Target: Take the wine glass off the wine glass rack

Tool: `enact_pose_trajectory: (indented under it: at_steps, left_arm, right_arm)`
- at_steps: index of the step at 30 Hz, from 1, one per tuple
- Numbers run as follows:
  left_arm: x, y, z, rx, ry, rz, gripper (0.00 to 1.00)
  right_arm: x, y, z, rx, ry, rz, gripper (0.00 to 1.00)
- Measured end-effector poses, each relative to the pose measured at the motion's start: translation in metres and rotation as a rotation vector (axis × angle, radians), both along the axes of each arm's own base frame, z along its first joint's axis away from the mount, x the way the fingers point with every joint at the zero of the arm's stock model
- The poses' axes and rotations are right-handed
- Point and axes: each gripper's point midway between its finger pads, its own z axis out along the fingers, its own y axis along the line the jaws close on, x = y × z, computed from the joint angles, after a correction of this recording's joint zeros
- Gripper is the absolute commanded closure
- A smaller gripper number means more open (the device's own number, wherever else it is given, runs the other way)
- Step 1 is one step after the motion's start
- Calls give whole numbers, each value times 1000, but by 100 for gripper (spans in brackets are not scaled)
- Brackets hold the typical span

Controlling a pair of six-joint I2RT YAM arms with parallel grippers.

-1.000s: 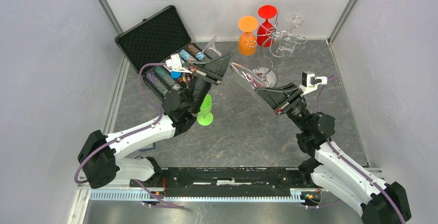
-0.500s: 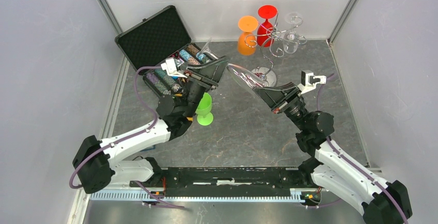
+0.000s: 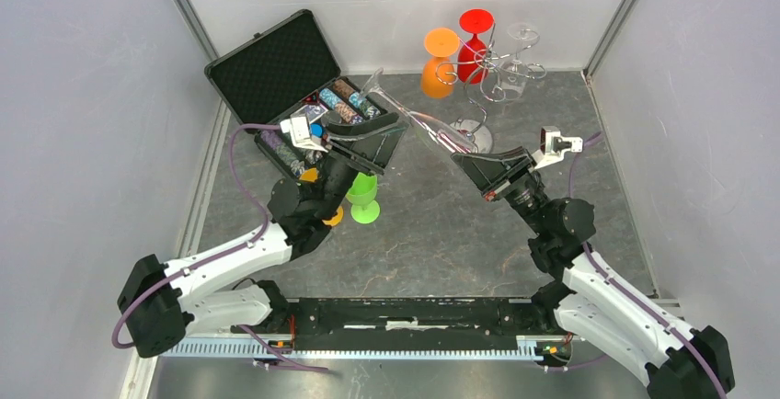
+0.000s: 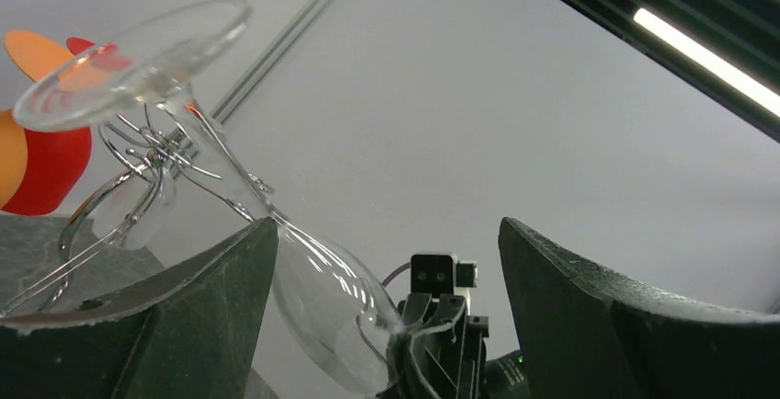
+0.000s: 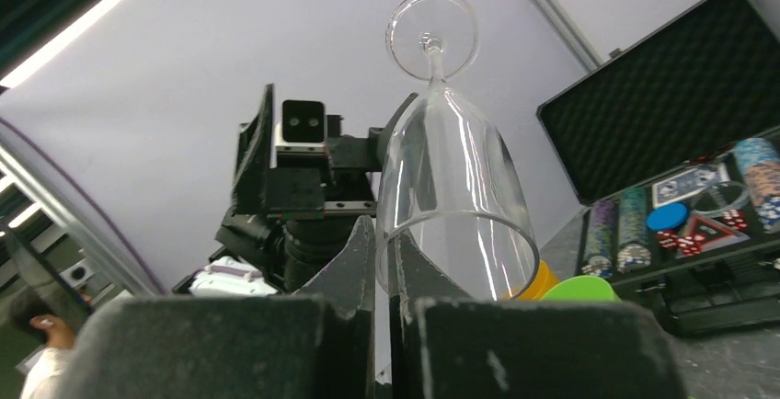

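A clear wine glass (image 3: 428, 131) hangs tilted in the air in front of the wine glass rack (image 3: 486, 82), its foot toward the case. My right gripper (image 3: 462, 158) is shut on the rim of its bowl; the right wrist view shows the two fingers pinching the wine glass (image 5: 451, 188) wall at my right gripper (image 5: 384, 254). My left gripper (image 3: 386, 142) stands open. In the left wrist view the wine glass (image 4: 322, 298) bowl lies beside its left finger (image 4: 184, 316), with my left gripper (image 4: 386, 226) jaws wide apart.
Orange (image 3: 440, 63), red (image 3: 474, 45) and clear (image 3: 521, 50) glasses hang on the rack at the back. A green glass (image 3: 365, 197) stands on the table (image 3: 441, 233) under my left arm, with an orange one beside it. An open black case (image 3: 276, 63) of chips lies back left.
My left gripper has opened, let go of the clear glass and drawn back toward the near left. My right gripper has closed on the glass's rim.
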Motion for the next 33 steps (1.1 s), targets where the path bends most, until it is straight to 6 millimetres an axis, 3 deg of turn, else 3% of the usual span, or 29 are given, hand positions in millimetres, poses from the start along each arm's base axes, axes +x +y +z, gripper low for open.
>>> enact_pose_trajectory:
  at_steps: [2,11,18,21,25,33]
  left_arm:
    - [-2,-1,-4,24,0,-5,1]
    - [-21,1,-44,327,-46,6,0]
    - [-42,27,-62,550,-133,55,0]
    - [-50,33,-67,617,-176,59,0]
    - [-47,38,-78,716,-156,79,0]
    - [-28,55,-102,866,-10,166,0]
  right_arm:
    - [3,-1,-2,-15,5,-23,100]
    - [15,-4,-8,-213,10,-132,100]
    - [12,-20,8,-482,-31,-238,100]
    - [8,-28,6,-618,-37,-255,100]
    - [2,-39,-14,-790,-15,-252,100]
    - [-3,-55,-79,-1125,112,-172,100]
